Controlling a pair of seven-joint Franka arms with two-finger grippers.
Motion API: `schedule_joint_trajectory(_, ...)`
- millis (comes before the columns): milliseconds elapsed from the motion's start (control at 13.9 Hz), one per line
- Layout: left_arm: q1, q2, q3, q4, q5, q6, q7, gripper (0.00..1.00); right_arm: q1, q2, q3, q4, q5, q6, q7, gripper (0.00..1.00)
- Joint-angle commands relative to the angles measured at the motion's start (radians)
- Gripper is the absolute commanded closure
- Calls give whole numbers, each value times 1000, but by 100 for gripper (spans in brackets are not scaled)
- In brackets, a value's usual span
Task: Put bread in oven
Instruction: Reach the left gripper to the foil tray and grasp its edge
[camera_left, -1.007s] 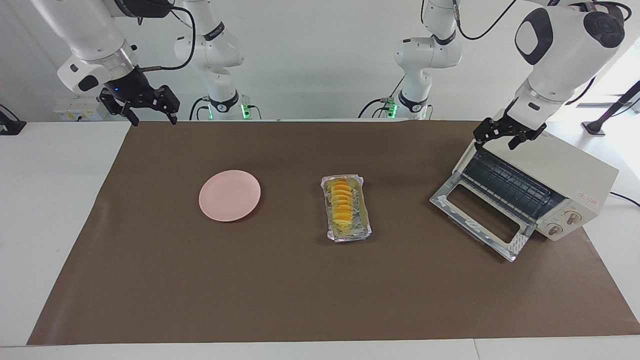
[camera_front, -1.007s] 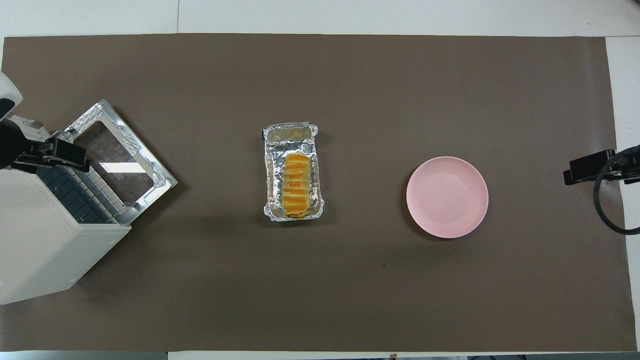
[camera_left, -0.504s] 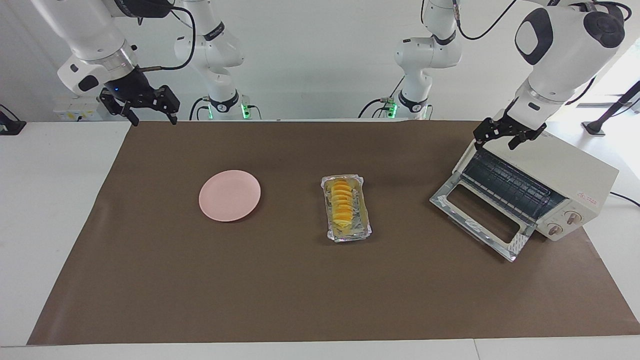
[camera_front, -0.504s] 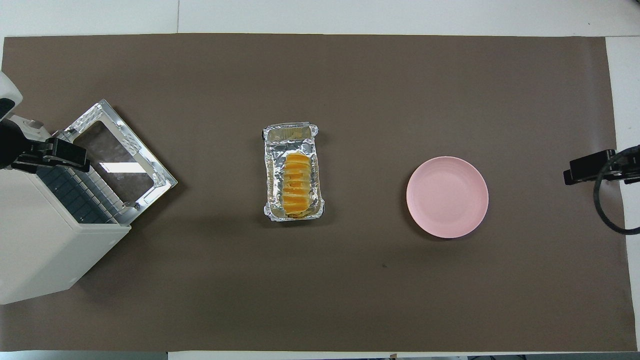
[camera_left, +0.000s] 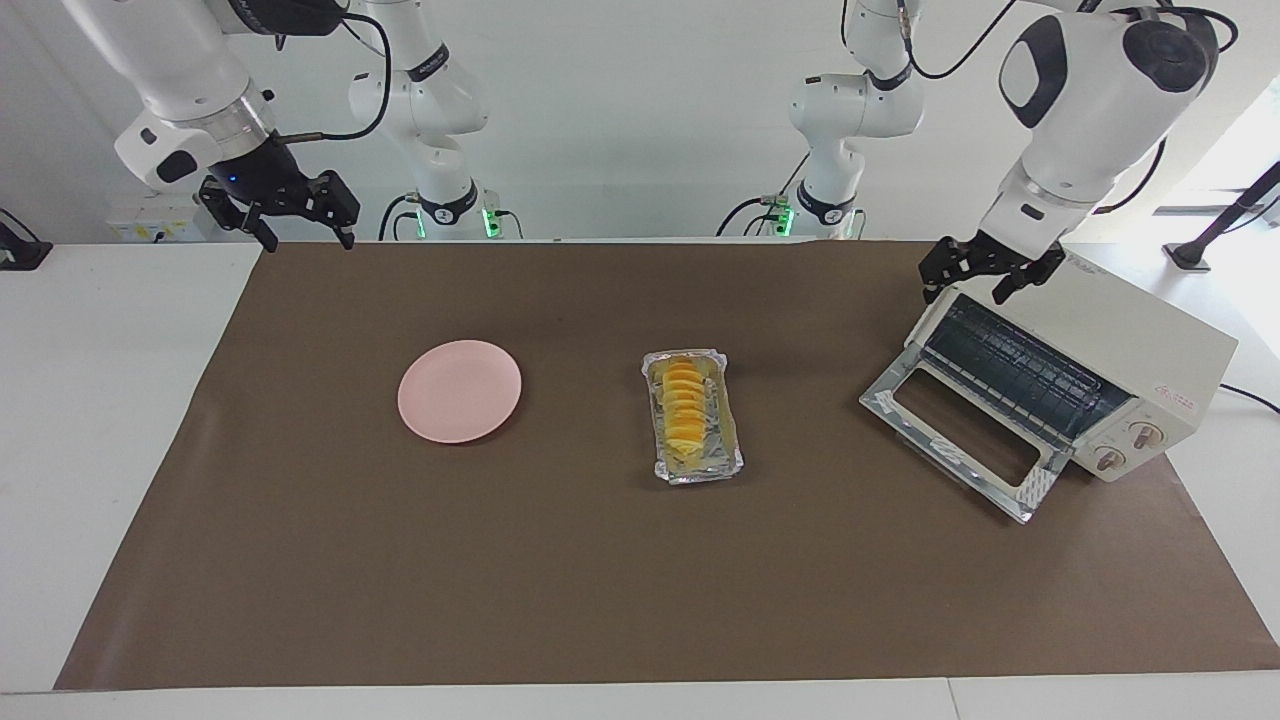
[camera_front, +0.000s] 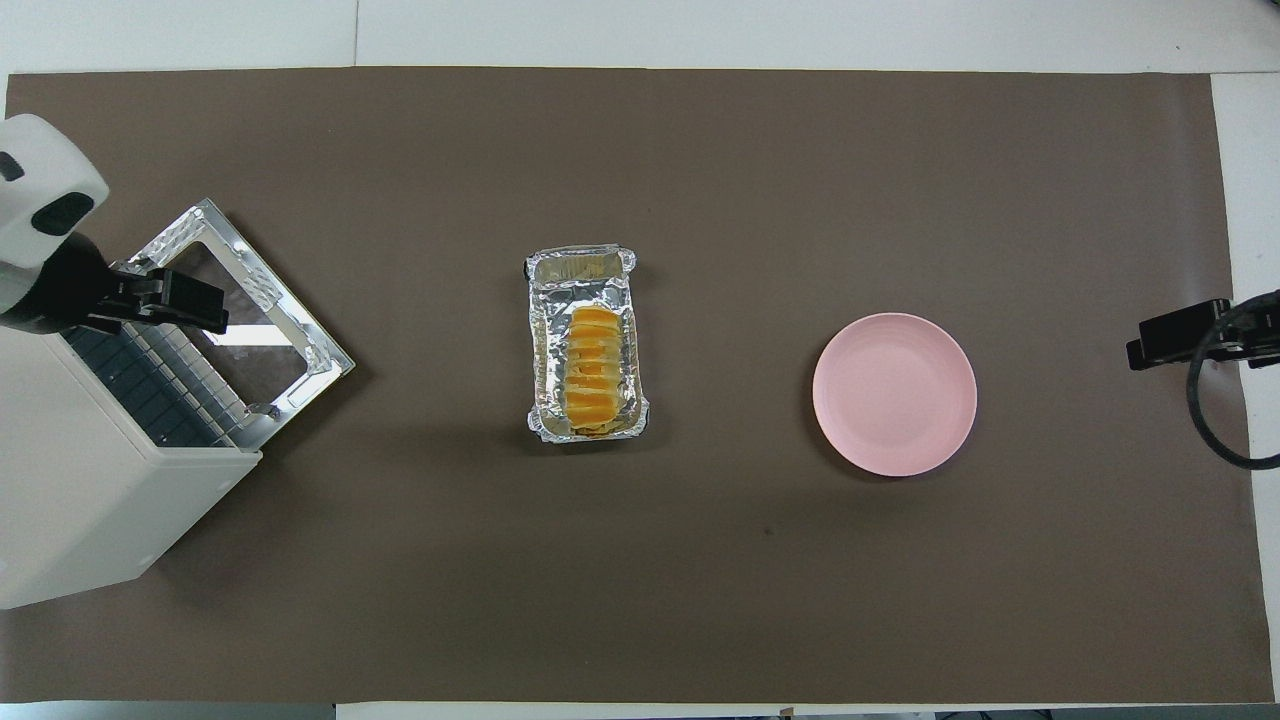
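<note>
Brown paper (camera_left: 500, 560) covers most of the white desk (camera_left: 110, 400) in the facing view, with the robots' bases standing against a pale wall. At the middle of the paper the bread (camera_left: 684, 406) lies in a crinkled foil tray (camera_left: 727, 418), its long axis running toward and away from the robots. The oven (camera_left: 1120, 350) sits at the left arm's end of the desk, its glass door (camera_left: 962, 440) dropped flat and the dark rack (camera_left: 1010, 370) exposed. The left gripper (camera_left: 975, 275) hangs with its fingers spread over the seam between the oven and its open door, holding nothing and well apart from the bread. The right gripper (camera_left: 298, 222) waits in the air over the paper's edge at the right arm's end, fingers spread and empty. A pink plate (camera_left: 459, 390) rests between that end and the tray.

White desk borders the brown paper (camera_front: 700, 580) in the overhead view too. The bread (camera_front: 590, 372) fills the part of the foil tray (camera_front: 580, 268) nearer the robots. The left gripper (camera_front: 165, 305) sits over the seam between the oven (camera_front: 90, 500) and its open door (camera_front: 270, 290), far from the bread. Only the tip of the right gripper (camera_front: 1180, 335) shows at the frame's edge, with the pink plate (camera_front: 894, 393) lying between it and the tray.
</note>
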Motion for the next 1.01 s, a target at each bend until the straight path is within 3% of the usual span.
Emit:
schedule_joint_trajectory(0, -125, -3, 9, -46, -4, 75, -106, 0, -4, 0, 3, -2, 9, -7, 11, 0)
schedule_joint_trajectory(72, -174, 18, 7, -43, -4, 91, -158, 0, -4, 0, 3, -2, 9, -7, 11, 0)
schedule_joint_trajectory(504, -450, 308, 11, 112, -50, 244, -481, 0, -6, 0, 3, -2, 9, -7, 11, 0)
schedule_joint_trajectory(719, -536, 399, 17, 175, -49, 241, -536, 0, -4, 0, 3, -2, 9, -7, 11, 0)
schedule_joint_trajectory(935, -549, 517, 18, 284, -49, 198, -585, 0, -6, 0, 3, -2, 9, -7, 11, 0)
